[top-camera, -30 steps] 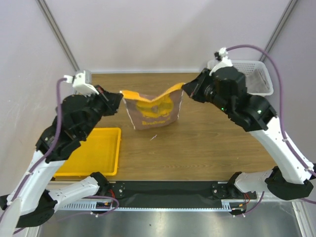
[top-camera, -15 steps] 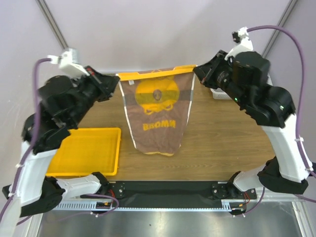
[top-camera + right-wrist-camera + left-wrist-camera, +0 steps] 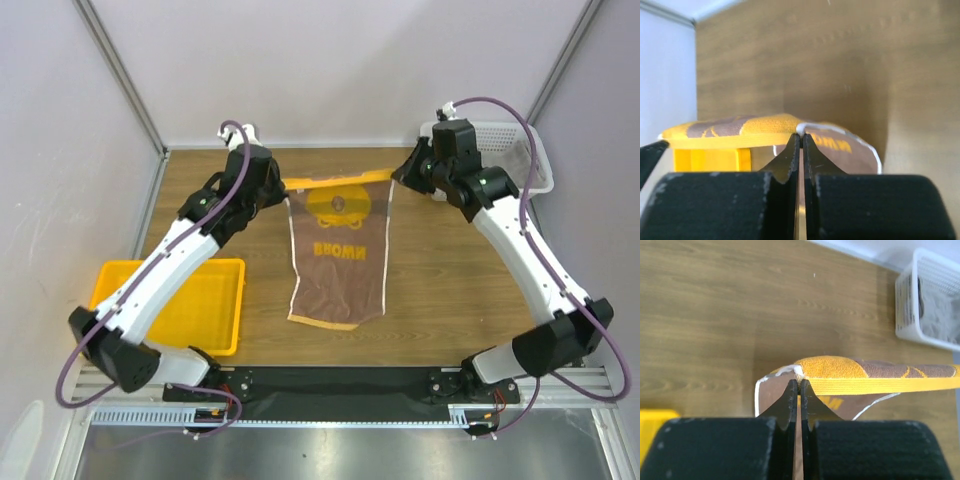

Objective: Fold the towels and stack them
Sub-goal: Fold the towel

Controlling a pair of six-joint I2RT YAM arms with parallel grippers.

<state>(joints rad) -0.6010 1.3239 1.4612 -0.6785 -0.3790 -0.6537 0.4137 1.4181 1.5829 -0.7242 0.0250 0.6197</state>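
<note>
- Bear towel (image 3: 338, 250) front and centre in the top view: its yellow top edge is pulled into a line between the two grippers, and the brown panel runs toward the near edge of the table (image 3: 450, 290). The lettering reads mirrored from up here. Whether the lower hem lies on the wood, I cannot tell.
- Left gripper (image 3: 283, 185) is pinched onto the towel's left top corner. That arm runs in a long diagonal from its base at the near left, over the yellow tray (image 3: 238, 305), to the far middle of the table.
- Right gripper (image 3: 398, 172) is clamped on the right top corner. Its arm arcs up from the near right, wrist just beside the white mesh basket (image 3: 540, 170) and pointing left.
- Over to the left wrist: the left gripper (image 3: 799, 385) has its jaws pressed together, only a sliver between them, with the corner of the bear towel (image 3: 840, 371) nipped at the tips. The orange hem stretches off to the right. The basket (image 3: 900, 310) sits at the far right with a grey towel (image 3: 942, 315) inside.
- Right wrist now: the right gripper (image 3: 800, 136) is just as tight, fingers meeting on the other corner of the bear towel (image 3: 730, 127). The hem stretches away left, above the yellow tray.
</note>
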